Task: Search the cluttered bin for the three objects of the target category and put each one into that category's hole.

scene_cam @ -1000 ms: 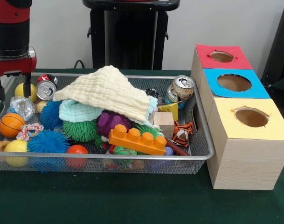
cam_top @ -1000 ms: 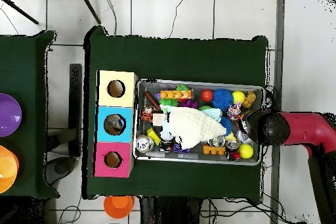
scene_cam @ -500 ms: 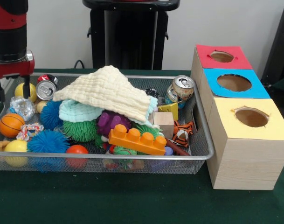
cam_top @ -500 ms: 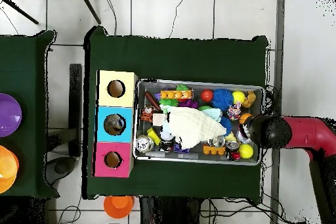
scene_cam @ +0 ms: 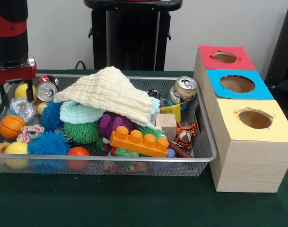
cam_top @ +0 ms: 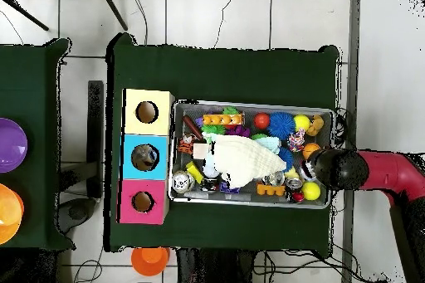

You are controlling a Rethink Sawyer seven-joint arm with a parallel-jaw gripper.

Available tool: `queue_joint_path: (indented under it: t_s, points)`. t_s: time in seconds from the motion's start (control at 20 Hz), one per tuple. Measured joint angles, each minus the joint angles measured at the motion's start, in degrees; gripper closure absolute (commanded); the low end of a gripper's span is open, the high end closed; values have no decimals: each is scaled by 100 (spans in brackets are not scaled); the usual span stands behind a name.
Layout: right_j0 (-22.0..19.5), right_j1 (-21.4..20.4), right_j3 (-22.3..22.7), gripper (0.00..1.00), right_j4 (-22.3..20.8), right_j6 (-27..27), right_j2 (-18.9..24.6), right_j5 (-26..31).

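Descending since the earlier frame, the gripper (scene_cam: 15,94) now hangs lower over the bin's (scene_cam: 134,161) left end. Its fingers (scene_cam: 29,92) stand apart and hold nothing. The arm (scene_cam: 10,33) comes straight down.

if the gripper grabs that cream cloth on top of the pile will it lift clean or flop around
The cream cloth looks soft and quilted, draped in folds over the toys, so it would likely sag and trail. It seems light. Its edge overlaps the teal cloth, which might drag along.

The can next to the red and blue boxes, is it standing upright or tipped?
Tipped. The can leans against the bin's mesh wall, its silver top facing up and toward the camera.
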Motion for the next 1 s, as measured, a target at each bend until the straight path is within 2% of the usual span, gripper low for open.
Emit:
queue_joint_path:
  t_s: [0.3,1.0]
  points:
    - [33,-1,0,0,-5,0,-46,0]
    - [251,11,-3,0,-349,0,-299,-1]
